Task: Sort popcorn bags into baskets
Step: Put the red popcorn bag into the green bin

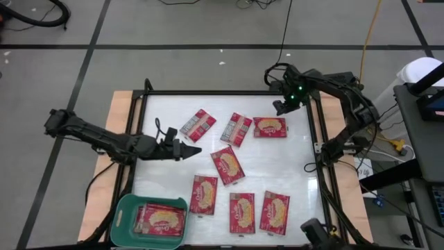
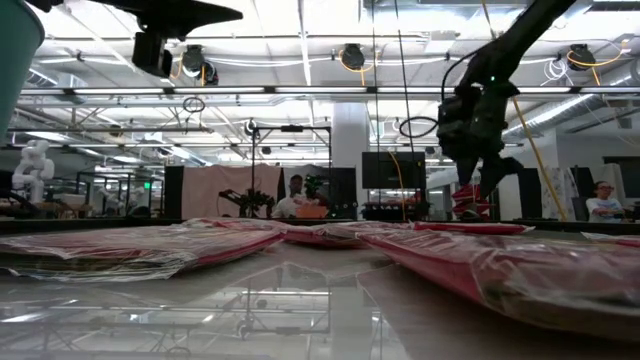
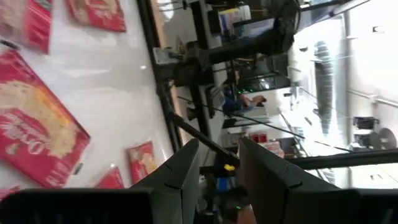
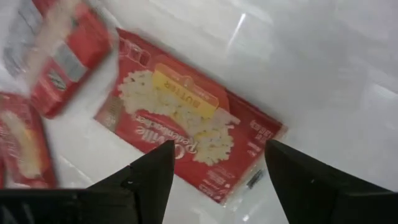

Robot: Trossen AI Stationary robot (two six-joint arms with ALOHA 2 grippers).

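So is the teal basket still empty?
No, the basket already holds popcorn bags in the high view.

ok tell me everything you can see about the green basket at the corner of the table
The teal-green rectangular plastic basket sits upright at the table's near-left corner, partly overhanging the white tabletop. It has rounded corners and smooth raised walls. Inside lie flat red popcorn packets, face up, their cream picture showing; how many are in there is hard to tell. Neither gripper touches it; the left gripper hovers farther up the table, empty.
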